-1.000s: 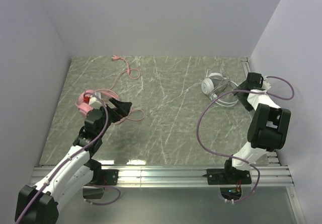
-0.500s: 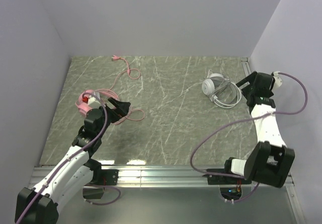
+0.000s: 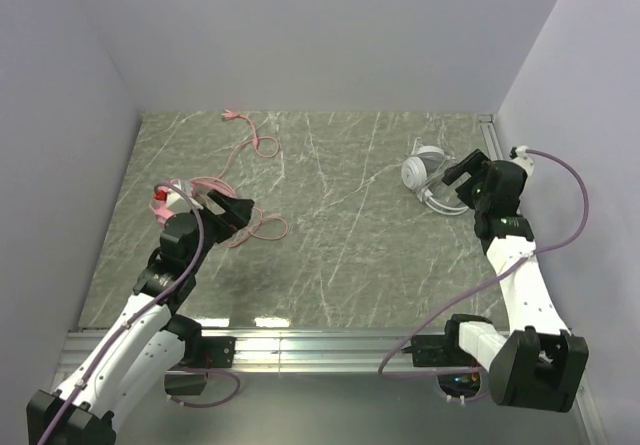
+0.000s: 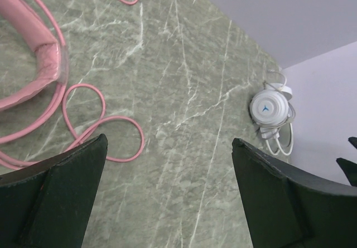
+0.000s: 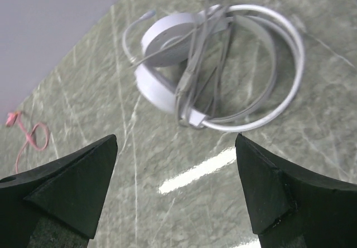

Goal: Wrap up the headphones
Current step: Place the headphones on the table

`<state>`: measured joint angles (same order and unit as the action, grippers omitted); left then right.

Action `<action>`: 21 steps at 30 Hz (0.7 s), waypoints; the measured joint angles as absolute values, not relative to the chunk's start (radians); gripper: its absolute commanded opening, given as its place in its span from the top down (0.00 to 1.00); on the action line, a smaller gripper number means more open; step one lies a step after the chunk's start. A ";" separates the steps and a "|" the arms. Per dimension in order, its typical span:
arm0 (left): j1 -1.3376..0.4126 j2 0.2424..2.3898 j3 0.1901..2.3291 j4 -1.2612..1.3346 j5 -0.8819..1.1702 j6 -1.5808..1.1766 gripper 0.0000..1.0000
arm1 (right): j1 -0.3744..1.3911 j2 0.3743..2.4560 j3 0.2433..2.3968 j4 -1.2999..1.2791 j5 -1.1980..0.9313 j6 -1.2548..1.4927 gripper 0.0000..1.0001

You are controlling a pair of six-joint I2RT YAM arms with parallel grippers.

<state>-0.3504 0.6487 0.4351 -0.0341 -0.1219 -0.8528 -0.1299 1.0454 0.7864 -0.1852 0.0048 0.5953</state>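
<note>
Headphones lie in two places on the table (image 3: pixel 340 255): the pink headset (image 4: pixel 44 56) at about 9 o'clock and the white headset (image 3: pixel 420 172) at about 2 o'clock, well apart. The left jaws are spread wide and empty, hovering just beside the pink band on its 3 o'clock side. The right jaws are likewise spread and empty, poised just beside the white headset at its 4 o'clock side.

The pink cord (image 3: pixel 262 145) looks like the main hazard. It lies in loose loops near the left jaws, then runs away to its plug (image 3: pixel 230 116) at 11 o'clock. A pull on one loop would likely drag the light headset across the table or tighten a tangle rather than gather the cord. Closing on band and cord together would pin both and stop any winding.

On the white headset the thin cord (image 5: pixel 192 64) appears already draped across the cups. A careless pinch could tug it loose or slip off so fine a strand. That headset also sits near the table's 3 o'clock edge, where a nudge could jam it against the wall (image 3: pixel 560 85).
</note>
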 measured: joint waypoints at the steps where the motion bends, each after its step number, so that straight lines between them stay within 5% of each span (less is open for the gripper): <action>1: -0.350 0.644 0.444 -0.041 -0.122 -0.852 0.01 | -0.116 1.029 0.776 -0.176 0.002 0.591 0.06; 21: -0.350 0.374 0.339 -0.175 -0.263 -0.769 0.01 | 0.282 0.923 0.479 0.159 0.020 0.617 0.02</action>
